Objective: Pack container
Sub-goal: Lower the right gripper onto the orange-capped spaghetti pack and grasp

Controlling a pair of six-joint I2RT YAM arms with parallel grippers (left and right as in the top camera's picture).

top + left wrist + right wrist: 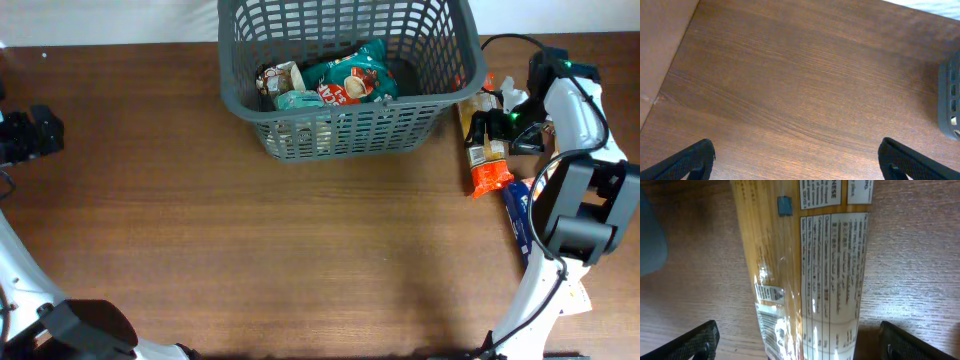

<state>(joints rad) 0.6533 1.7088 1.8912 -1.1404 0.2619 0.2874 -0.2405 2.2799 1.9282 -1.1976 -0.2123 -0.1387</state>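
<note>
The container [340, 118], with a few packets inside, stands just to the left of the right claw [800, 342]. That claw hangs wide open astride a glossy golden packet [805, 270] lying flat on the table [920, 255]. The fingers may skid off the slick film, or a drooping end may snag the rim. The left claw [795, 160] gapes wide too, holding nothing.

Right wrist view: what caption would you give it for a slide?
Open right gripper poised over a golden packet lying on the wooden table.
</note>
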